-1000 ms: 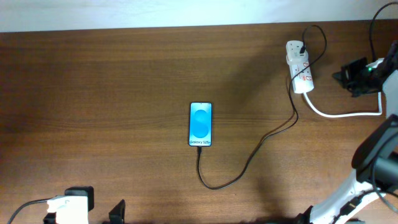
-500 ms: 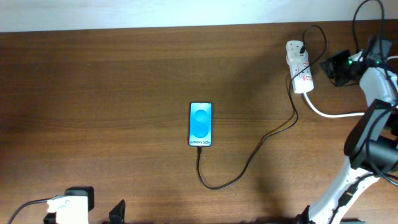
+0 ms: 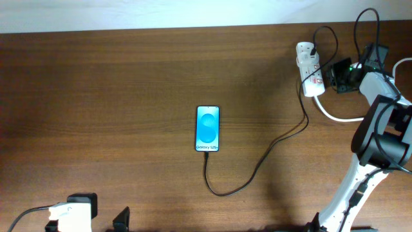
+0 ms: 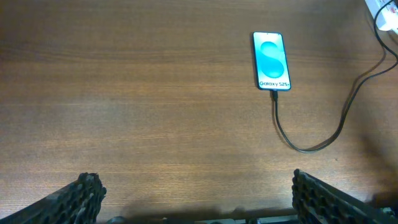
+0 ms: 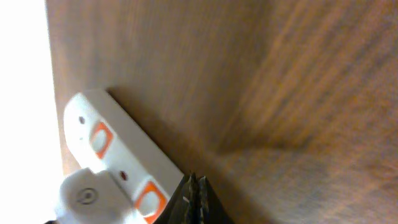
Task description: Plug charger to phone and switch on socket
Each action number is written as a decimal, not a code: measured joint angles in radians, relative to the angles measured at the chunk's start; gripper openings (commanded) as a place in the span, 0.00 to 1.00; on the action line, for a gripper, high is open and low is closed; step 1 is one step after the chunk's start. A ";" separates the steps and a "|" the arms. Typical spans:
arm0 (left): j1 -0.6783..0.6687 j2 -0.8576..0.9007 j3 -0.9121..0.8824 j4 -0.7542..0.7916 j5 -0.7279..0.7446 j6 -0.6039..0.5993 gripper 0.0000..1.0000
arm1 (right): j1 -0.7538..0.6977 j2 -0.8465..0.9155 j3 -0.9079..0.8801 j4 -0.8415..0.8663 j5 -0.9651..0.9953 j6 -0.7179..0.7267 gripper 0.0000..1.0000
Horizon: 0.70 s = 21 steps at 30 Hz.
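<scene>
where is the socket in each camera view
Overhead: socket at top right, near the far edge.
Left wrist: only its white end, likely, in the top right corner.
Right wrist: lower left, close up.
Shared landmark: the wooden table; the phone in overhead and left wrist.

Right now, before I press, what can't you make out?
Switch positions on the socket: too small overhead; blurred, cut by the bottom edge, right wrist.
Whether charger fully seats in phone: too small, overhead and left wrist.
Whether right end effector touches socket: blurred, right wrist.
</scene>
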 measured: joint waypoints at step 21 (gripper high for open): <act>0.000 0.000 0.000 0.000 0.000 0.000 0.99 | 0.023 0.000 0.000 0.063 -0.129 0.042 0.04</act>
